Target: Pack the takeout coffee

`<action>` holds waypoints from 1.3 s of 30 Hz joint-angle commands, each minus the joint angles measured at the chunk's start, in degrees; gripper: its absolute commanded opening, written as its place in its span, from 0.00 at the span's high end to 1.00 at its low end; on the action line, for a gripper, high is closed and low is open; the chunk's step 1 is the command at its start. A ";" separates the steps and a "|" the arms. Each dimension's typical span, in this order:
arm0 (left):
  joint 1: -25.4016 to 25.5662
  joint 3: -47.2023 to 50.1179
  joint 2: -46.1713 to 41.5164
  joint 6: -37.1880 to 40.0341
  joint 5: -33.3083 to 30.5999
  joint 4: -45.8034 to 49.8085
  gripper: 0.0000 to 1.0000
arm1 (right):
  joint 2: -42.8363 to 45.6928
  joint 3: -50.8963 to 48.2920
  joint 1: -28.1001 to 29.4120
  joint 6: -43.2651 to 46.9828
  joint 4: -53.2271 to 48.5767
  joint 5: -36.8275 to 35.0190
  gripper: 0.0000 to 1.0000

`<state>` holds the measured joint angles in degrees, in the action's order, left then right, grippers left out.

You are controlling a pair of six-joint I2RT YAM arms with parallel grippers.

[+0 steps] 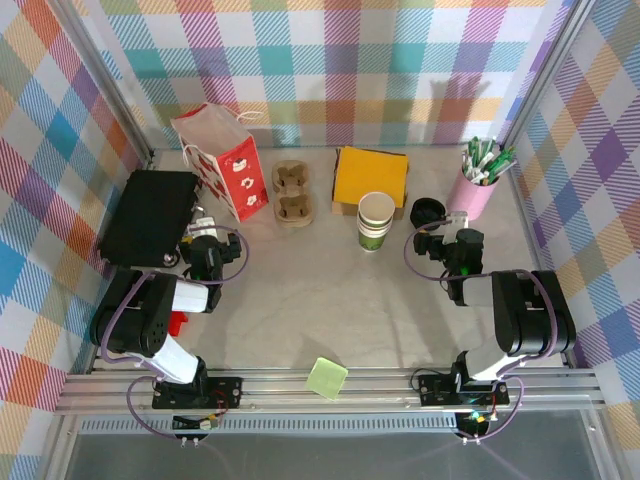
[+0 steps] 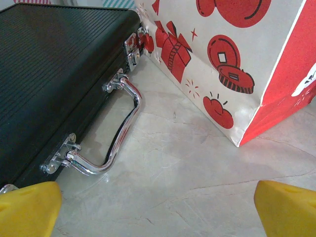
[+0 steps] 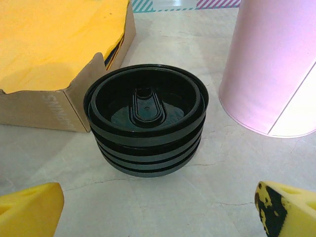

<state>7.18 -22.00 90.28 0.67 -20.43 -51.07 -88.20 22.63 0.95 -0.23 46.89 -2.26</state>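
Observation:
The takeout coffee (image 1: 376,220) is a stack of paper cups with cream rims and green sides. It stands upright mid-table in front of a yellow-filled box (image 1: 370,177). My left gripper (image 1: 205,235) sits far to its left, open, its yellow fingertips (image 2: 29,207) wide apart over bare tabletop. Right of the cups, my right gripper (image 1: 443,240) is open too and holds nothing. In the right wrist view that gripper (image 3: 158,215) faces a stack of black lids (image 3: 145,118) just ahead.
A black case (image 2: 49,74) with a chrome handle lies at the left, a red-and-white paper bag (image 2: 237,59) beside it. Brown cup carriers (image 1: 293,192) rest behind the middle. A pink cup of pens (image 1: 475,190) stands back right. A green pad (image 1: 327,378) lies near the front rail.

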 commanded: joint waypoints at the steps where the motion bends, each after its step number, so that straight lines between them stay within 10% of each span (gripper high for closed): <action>1: -0.29 -0.46 0.12 -1.01 0.39 -0.61 0.00 | 0.31 1.01 -0.08 -0.58 0.39 1.21 0.01; 26: 2.88 6.01 -7.70 1.38 -4.89 -6.55 0.00 | 11.20 -4.40 -0.08 -2.17 0.53 -2.04 0.01; 33: 3.67 -6.13 -31.62 -10.69 -9.66 36.24 0.00 | 26.88 14.40 -0.31 -21.64 -52.80 -10.05 0.01; 39: 4.16 -24.25 -36.33 -25.75 -4.28 72.69 0.00 | 30.73 28.37 0.22 -29.49 -76.03 7.40 0.00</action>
<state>10.83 -40.07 53.87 -15.42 -27.51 -3.73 -57.65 46.76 0.82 -21.34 -9.37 -2.39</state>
